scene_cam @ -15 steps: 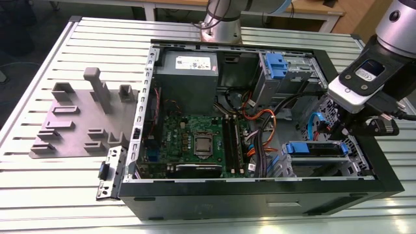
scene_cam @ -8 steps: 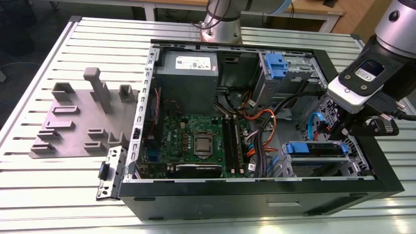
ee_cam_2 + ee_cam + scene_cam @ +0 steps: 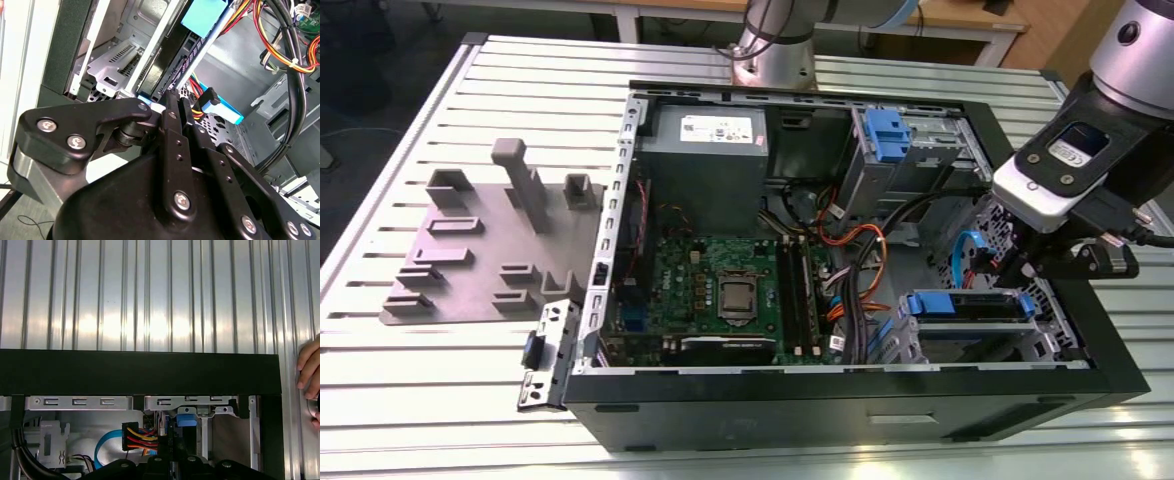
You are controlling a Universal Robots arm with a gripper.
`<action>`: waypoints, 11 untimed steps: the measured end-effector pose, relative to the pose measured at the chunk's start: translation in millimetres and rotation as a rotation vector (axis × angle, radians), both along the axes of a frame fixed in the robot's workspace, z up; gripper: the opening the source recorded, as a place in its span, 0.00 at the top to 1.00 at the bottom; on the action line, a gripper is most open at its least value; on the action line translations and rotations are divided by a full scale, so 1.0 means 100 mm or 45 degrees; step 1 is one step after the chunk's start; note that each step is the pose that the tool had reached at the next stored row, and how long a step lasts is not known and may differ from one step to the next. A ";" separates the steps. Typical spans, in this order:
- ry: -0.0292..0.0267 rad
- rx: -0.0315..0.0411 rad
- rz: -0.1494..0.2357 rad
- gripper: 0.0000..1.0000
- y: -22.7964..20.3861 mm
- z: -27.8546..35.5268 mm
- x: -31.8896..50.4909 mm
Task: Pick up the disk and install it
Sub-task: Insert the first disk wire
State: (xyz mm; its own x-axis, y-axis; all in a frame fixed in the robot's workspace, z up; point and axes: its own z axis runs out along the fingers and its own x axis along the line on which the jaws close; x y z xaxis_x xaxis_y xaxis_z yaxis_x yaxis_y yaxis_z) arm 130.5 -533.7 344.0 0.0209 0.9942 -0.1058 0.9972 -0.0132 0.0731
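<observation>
The disk (image 3: 970, 304), edged by its blue carrier frame, lies in the drive cage at the front corner of the open computer case on the exterior view's right. In the second wrist view the disk (image 3: 172, 62) runs edge-on away from my fingertips, with its blue frame along one side. My gripper (image 3: 1015, 270) hangs over the disk's end on the exterior view's right. Its black fingers (image 3: 173, 112) are closed on something at the near end of the disk. The gripper (image 3: 172, 461) also sits over the cage in the first wrist view, under a small blue part (image 3: 186, 419).
The black case wall (image 3: 854, 400) surrounds the motherboard (image 3: 720, 290), a grey box with a white sticker (image 3: 707, 135) and a blue latch on a metal cage (image 3: 887, 135). Cables (image 3: 295, 55) hang near the cage. A grey fixture plate (image 3: 480, 250) lies outside. A hand (image 3: 311, 380) rests on the table.
</observation>
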 end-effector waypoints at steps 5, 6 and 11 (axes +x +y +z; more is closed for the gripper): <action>-0.0096 -0.0001 0.000 0.84 0.001 0.000 -0.024; -0.0166 0.0000 0.000 0.84 0.000 0.000 -0.043; -0.0649 -0.0001 0.000 0.84 -0.010 -0.003 -0.126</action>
State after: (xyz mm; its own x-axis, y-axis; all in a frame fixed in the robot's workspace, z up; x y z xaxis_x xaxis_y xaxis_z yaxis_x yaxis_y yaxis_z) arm 118.0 -534.7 343.8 0.0263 0.9942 -0.1047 0.9922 -0.0132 0.1238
